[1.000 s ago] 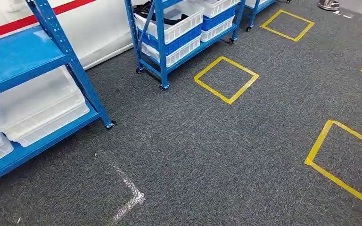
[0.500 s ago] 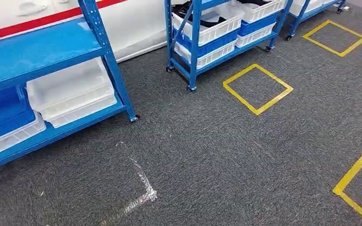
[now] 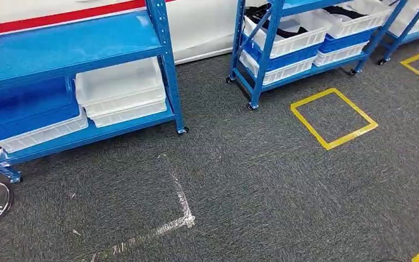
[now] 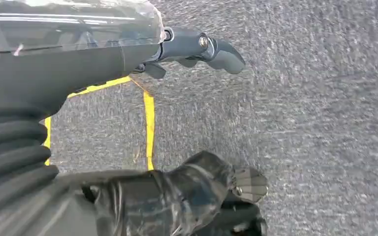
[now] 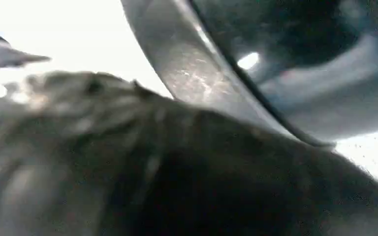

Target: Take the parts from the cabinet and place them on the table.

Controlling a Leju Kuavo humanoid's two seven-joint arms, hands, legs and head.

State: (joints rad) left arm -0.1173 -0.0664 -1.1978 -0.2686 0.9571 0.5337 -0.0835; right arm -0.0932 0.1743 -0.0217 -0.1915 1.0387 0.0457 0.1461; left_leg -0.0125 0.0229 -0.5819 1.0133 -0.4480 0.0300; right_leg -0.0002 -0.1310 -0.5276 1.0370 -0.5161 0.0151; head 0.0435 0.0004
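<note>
Presently the head view is looking down on grey carpet (image 3: 262,180), with a blue cabinet (image 3: 163,49) occupying the upper left of the frame and a second blue rack (image 3: 262,60) standing at upper centre. Parts: dark items are lying in a white bin (image 3: 292,38) on the second rack at the top of the frame, too small to identify; a stacked white tray (image 3: 121,94) and a blue tray (image 3: 27,106) are sitting on the near cabinet's lower shelf, contents not discernible. Handling, as a judgement: the plastic trays are likely light, stiff and smooth-walled, best taken by the rim lips; the dark parts cannot be assessed. Left hand (image 4: 197,123): hanging over the carpet, fingers apart, holding nothing. Right hand: its wrist view is blurred and dark, so I cannot tell its state. Markings: yellow tape square (image 3: 334,118) at right centre, worn silver tape corner (image 3: 181,213) at lower centre. No readable writing or brand is showing.
</note>
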